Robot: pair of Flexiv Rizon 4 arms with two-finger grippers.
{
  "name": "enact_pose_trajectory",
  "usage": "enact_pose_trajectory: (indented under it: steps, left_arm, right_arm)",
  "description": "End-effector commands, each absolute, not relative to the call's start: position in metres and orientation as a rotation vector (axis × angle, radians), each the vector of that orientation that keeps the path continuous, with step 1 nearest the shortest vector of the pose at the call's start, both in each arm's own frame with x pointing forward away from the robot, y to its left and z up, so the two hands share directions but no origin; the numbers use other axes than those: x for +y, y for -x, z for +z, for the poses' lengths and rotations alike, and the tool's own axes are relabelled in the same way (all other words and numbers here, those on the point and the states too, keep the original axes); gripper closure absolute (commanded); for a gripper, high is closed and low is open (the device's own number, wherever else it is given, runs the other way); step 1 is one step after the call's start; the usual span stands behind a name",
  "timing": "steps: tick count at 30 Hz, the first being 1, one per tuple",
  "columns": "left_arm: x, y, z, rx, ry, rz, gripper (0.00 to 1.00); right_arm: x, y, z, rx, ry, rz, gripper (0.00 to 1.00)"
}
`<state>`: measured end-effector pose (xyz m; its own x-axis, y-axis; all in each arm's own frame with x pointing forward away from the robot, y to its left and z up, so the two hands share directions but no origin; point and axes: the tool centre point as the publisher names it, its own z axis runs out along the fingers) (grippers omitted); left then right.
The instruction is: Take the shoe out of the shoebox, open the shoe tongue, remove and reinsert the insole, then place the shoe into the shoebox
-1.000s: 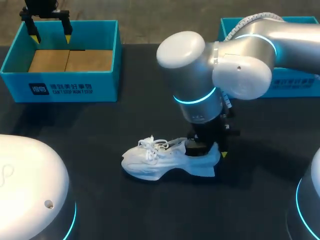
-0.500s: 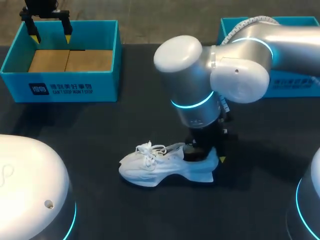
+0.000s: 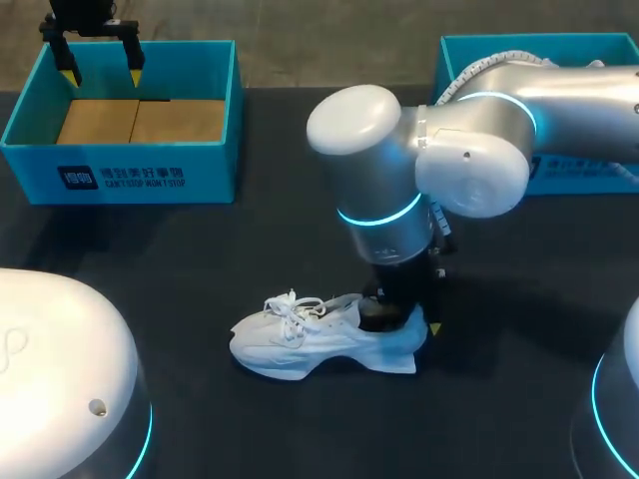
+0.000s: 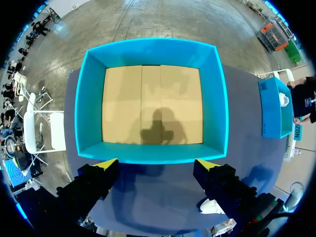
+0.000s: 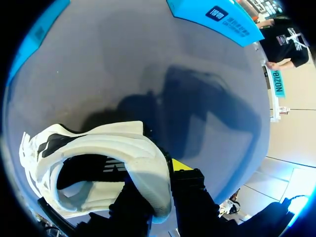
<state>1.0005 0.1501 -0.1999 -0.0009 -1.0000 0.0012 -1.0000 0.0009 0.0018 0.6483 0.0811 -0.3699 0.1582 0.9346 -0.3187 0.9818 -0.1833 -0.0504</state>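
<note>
The white lace-up shoe (image 3: pixel 300 337) lies on its sole near the middle of the black table, toe to the left. My right gripper (image 3: pixel 404 317) comes down on its heel, shut on the heel collar. In the right wrist view one finger is inside the shoe (image 5: pixel 118 148) and the other, yellow-tipped finger (image 5: pixel 181 165) is outside the heel. My left gripper (image 3: pixel 98 55) hangs open over the far edge of the blue shoebox (image 3: pixel 120 120) at the back left. The box (image 4: pixel 153 103) has a bare cardboard floor, and the left gripper (image 4: pixel 155 165) holds nothing.
A second blue box (image 3: pixel 589 110) stands at the back right, partly behind my right arm. Bare black table (image 3: pixel 200 259) lies between the shoebox and the shoe. The white arm bases fill the front corners.
My right arm has carried the shoe by its heel a little to the left and toward the table's front. The left gripper has stayed still over the shoebox.
</note>
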Motion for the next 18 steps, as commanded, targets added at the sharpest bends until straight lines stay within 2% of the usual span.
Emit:
enact_pose_trajectory:
  steps: [1,4,5,6,18]
  left_arm:
    - [0.15,-1.0,-0.2,-2.221,-2.219,-0.001,0.0]
    - [0.15,-1.0,-0.2,-2.221,-2.219,-0.001,0.0]
    - [0.15,-1.0,-0.2,-2.221,-2.219,-0.001,0.0]
    - [0.15,-1.0,-0.2,-2.221,-2.219,-0.001,0.0]
    - [0.15,-1.0,-0.2,-2.221,-2.219,-0.001,0.0]
  right_arm:
    - [0.089,-0.645,-0.376,1.817,-2.305,-0.415,0.82]
    - [0.088,-0.644,-0.375,1.818,-2.311,-0.414,0.53]
    - [0.088,-0.644,-0.374,1.818,-2.313,-0.411,0.13]
    - [0.087,-0.644,-0.372,1.818,-2.315,-0.409,0.0]
    - [0.083,-0.642,-0.333,1.953,-2.32,-0.275,0.0]
